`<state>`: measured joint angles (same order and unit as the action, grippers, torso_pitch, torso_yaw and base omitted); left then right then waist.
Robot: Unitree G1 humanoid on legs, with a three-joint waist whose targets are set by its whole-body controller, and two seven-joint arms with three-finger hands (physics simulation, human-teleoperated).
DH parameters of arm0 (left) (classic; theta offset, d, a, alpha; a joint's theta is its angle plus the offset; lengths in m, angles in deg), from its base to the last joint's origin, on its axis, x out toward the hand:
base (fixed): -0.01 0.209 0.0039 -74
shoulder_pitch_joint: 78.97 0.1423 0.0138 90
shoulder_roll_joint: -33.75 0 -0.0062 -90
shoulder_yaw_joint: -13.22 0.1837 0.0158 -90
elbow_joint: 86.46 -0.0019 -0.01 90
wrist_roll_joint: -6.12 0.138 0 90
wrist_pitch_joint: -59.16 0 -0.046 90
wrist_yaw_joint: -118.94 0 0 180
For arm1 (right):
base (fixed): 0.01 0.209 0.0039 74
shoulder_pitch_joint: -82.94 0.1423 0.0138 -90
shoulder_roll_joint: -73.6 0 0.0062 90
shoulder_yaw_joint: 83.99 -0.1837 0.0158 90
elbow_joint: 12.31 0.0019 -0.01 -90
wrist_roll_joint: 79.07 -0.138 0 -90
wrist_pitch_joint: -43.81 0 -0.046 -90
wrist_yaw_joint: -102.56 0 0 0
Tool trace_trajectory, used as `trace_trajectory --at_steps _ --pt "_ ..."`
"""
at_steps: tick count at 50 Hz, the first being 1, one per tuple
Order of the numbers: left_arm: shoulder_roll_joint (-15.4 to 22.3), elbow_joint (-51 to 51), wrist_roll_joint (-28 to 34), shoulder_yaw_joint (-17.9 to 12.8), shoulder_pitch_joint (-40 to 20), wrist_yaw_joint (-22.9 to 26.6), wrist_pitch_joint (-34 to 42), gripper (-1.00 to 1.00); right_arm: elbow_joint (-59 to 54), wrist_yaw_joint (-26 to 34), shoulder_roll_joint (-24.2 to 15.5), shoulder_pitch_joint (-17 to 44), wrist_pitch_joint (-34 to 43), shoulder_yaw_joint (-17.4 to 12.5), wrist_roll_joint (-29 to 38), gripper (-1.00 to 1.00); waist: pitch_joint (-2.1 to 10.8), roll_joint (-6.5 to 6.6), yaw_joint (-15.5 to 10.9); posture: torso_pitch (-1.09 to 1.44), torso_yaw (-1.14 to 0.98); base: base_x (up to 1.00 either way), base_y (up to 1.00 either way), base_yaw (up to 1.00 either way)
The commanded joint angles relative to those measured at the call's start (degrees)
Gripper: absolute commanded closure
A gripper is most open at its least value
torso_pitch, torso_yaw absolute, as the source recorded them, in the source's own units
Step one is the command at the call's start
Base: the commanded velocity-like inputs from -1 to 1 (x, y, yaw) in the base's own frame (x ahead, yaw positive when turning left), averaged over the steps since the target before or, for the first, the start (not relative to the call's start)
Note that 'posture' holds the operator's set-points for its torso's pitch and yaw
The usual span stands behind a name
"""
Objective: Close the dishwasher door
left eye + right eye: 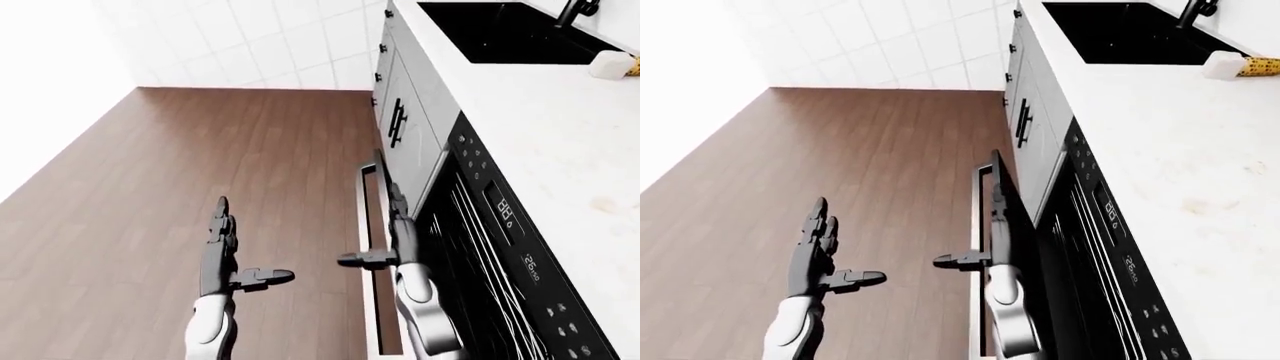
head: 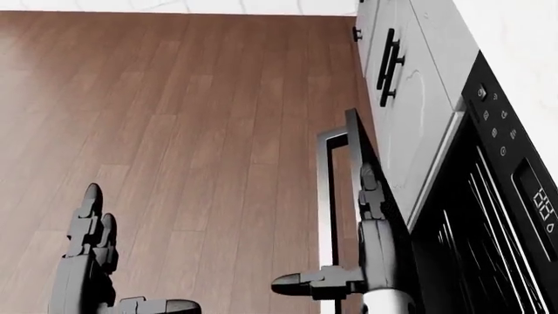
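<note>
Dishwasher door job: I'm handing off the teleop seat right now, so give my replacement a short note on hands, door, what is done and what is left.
Left hand: open, fingers straight, thumb out, over the wood floor, touching nothing.
Right hand: open, flat along the dishwasher door; contact cannot be confirmed.
The door stands ajar, seen edge-on, its handle on the floor side and the racks exposed beneath the counter.
Done: right hand placed at the door.
Left: push it fully shut, probably with the right palm.
</note>
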<state>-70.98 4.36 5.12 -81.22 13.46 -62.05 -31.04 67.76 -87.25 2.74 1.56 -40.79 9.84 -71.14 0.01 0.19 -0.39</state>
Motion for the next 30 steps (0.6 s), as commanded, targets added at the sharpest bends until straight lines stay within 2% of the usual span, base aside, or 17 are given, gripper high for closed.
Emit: trace_trajectory --at_steps 1,12,16,19,30 --pt "0.2 2.3 -0.1 -0.1 -1.0 0.0 -1.7 -1.0 1.9 -0.6 0.2 1.8 -1.8 0.2 0.1 -1.0 1.05 0.13 0.0 0.0 0.0 0.0 0.0 0.0" --pt "0.2 3.6 -0.3 -0.2 -0.6 0.2 -0.7 -1.0 -4.0 -2.1 2.4 9.2 0.3 1.2 0.1 -1.0 1.03 0.36 0.1 0.0 0.0 0.0 0.0 0.0" --pt "0.3 3.2 -0.5 -0.5 -0.9 0.3 -0.8 -1.0 -11.1 -2.5 2.8 13.8 -1.7 0.8 0.3 -1.0 1.02 0.53 0.2 0.0 0.0 0.0 0.0 0.0" --pt "0.4 2.2 -0.4 -0.6 -1.3 0.2 -1.3 -1.0 -11.9 -2.2 3.5 15.2 -1.2 1.2 0.7 -1.0 1.15 0.6 0.2 0.0 0.0 0.0 0.0 0.0" --pt "0.5 1.9 -0.5 -0.8 -1.5 0.1 -1.5 -1.0 -29.2 -1.4 6.4 22.4 -10.3 1.3 0.3 -1.0 1.13 1.04 0.3 0.0 0.0 0.0 0.0 0.0"
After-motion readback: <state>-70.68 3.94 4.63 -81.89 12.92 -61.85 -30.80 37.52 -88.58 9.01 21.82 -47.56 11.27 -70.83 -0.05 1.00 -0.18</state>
